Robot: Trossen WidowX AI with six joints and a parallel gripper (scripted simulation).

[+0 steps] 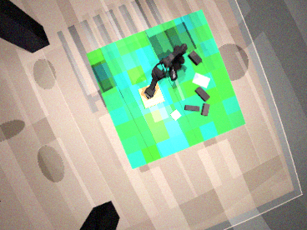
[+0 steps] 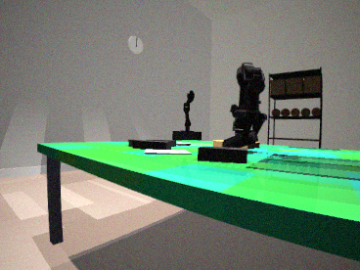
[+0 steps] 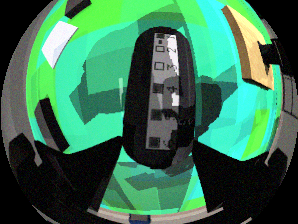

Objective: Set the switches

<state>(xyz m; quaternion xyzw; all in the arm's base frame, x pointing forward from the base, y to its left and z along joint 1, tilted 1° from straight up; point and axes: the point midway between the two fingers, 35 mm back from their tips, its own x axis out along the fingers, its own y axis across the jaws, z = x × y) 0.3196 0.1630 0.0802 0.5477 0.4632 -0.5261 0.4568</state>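
Note:
My gripper (image 1: pixel 149 92) (image 2: pixel 239 142) is shut on the dark grey controller unit (image 3: pixel 160 96), holding it by its long sides low over the green bench (image 1: pixel 125 137) (image 2: pixel 274 186). In the wrist view the unit's underside faces the camera. Its label shows a row of numbered squares: the second and third look empty and some lower ones look filled, but the print is blurred. The switches on the top side are hidden. In the top view the arm covers the unit, above a tan pad (image 1: pixel 155 99).
Several dark modules (image 1: pixel 194 57) (image 1: pixel 202 93) (image 1: pixel 192 107) (image 1: pixel 205 109) and two white cards (image 1: pixel 201 79) (image 1: pixel 175 114) lie right of the arm. In the exterior view, dark blocks (image 2: pixel 222 155) (image 2: pixel 152 144) lie in front. A shelf (image 2: pixel 294 108) stands behind the bench.

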